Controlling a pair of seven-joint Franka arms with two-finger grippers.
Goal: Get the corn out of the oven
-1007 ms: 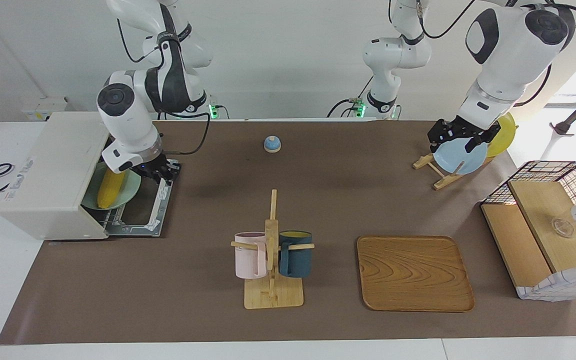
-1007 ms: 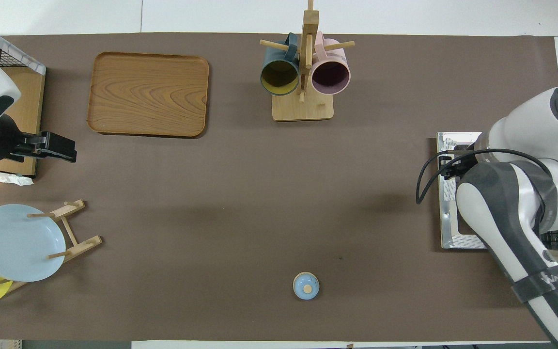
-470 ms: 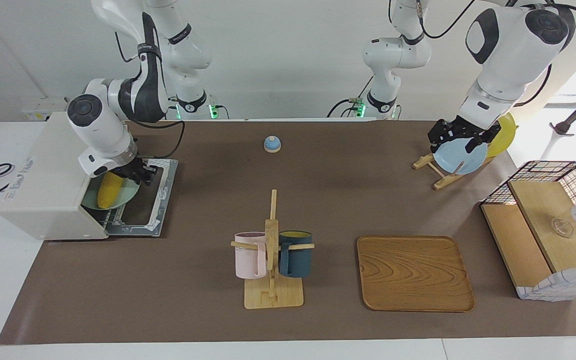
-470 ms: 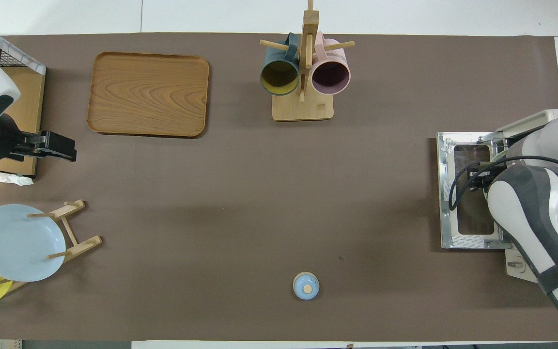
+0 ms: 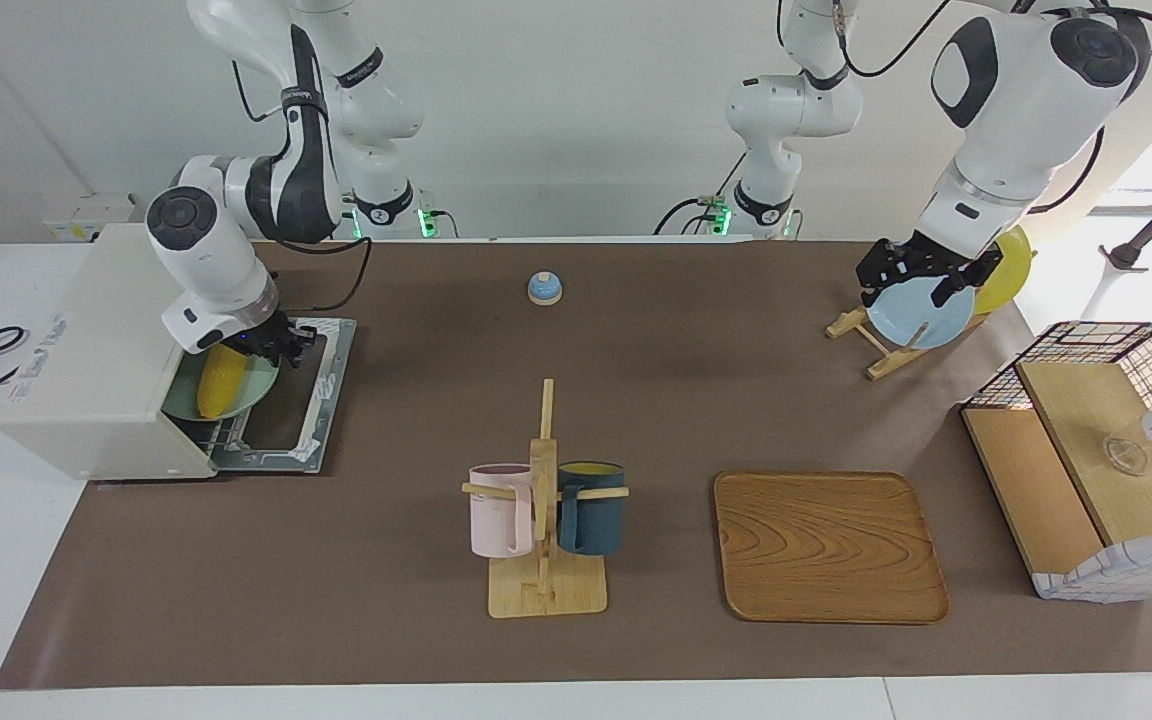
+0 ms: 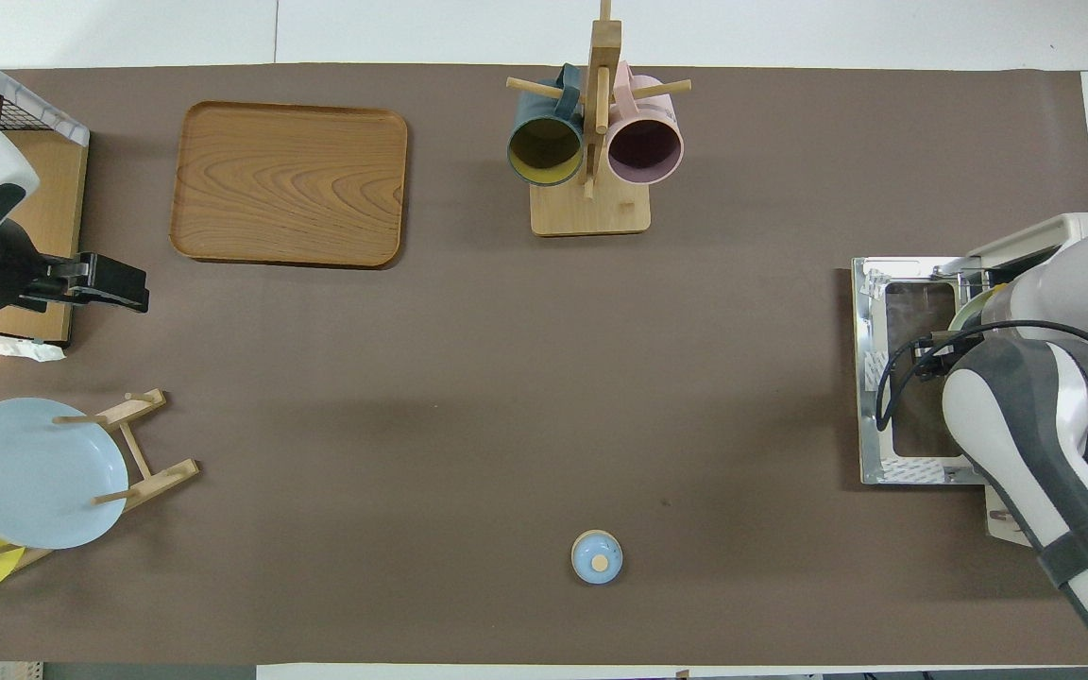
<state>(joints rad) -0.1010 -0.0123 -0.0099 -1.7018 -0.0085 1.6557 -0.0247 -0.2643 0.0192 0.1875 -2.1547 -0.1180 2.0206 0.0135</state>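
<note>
**A:** Where is your corn?

**B:** Your corn (image 5: pixel 218 379) lies on a pale green plate (image 5: pixel 254 389). The plate sits on the wire rack at the mouth of the oven (image 5: pixel 96 350). The oven stands at the right arm's end of the table. Its door (image 5: pixel 288 398) is flat open on the brown mat.

**A:** What is your right gripper doing?

**B:** Your right gripper (image 5: pixel 271 343) is down at the oven mouth, at the end of the corn that is nearer to the robots. Its claw is part open, but I cannot tell if it has the corn. From above, the arm covers it.

**A:** And the left one?

**B:** Your left gripper (image 5: pixel 916 275) waits up high beside the rack with the blue plate (image 5: pixel 921 315) and the yellow plate (image 5: pixel 1008 268). Its claw is wide open.

**A:** What else is on your table?

**B:** A wooden tray (image 5: pixel 829 547), a mug stand (image 5: pixel 544 540) with a pink mug (image 5: pixel 498 510) and a dark blue mug (image 5: pixel 591 508), a little blue bell (image 5: pixel 544 288), and a wire basket box (image 5: pixel 1096 455).
</note>
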